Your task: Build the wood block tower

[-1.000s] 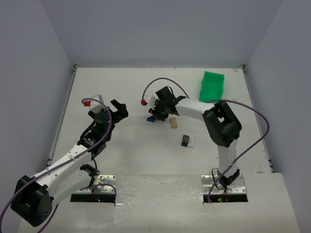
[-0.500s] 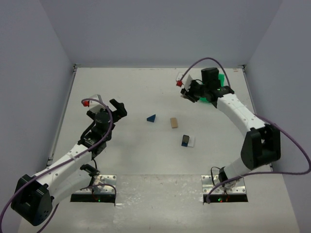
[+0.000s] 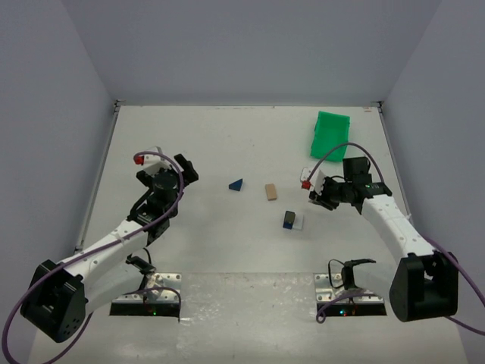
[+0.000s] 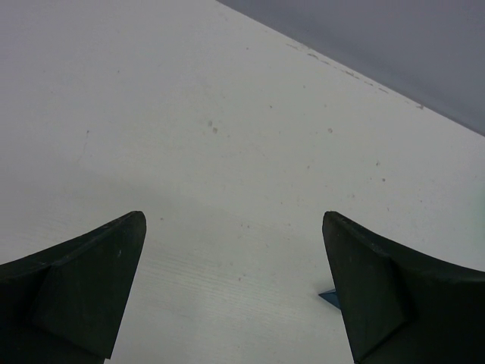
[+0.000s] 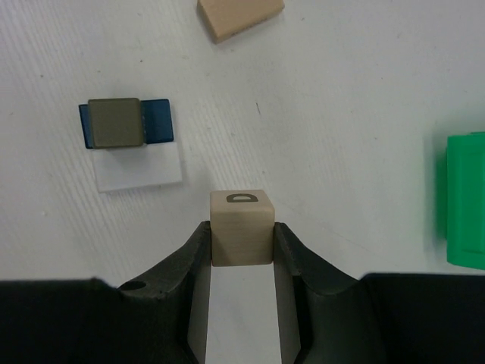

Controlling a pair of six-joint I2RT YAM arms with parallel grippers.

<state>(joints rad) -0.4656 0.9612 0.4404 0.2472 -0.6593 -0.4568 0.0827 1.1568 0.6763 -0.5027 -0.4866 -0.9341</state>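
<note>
At the left of the table [image 3: 189,136], the left gripper [image 3: 184,168] is held above the bare surface, well apart from every block. Its fingers [image 4: 83,280] are seen spread wide in the left wrist view, and nothing is held between them. Only a sliver of the blue wedge [image 4: 327,296] is caught beside the right-hand finger in that view.

In the top view, the blue wedge [image 3: 236,184] is found lying by itself near the middle of the table, not on any stack. Just to its right a tan block [image 3: 270,192] is laid flat, apart from the wedge.

Nearer the arm bases and slightly further right, the wood block tower [image 3: 291,220] is seen at a low, unfinished height. In the right wrist view it is made up of a white flat piece on the table, a dark blue block upon it and a dull brown block [image 5: 115,122] on top, set toward the far edge of the white piece.

To the right of the tower, the right gripper [image 3: 320,196] is held above the table. Its fingers [image 5: 198,250] are drawn in narrowly, and a pale wooden cube [image 5: 242,220] marked with the letter D is clamped between them, clear of the tower.

A green plastic bin [image 3: 331,133] is set at the far right of the table.
</note>
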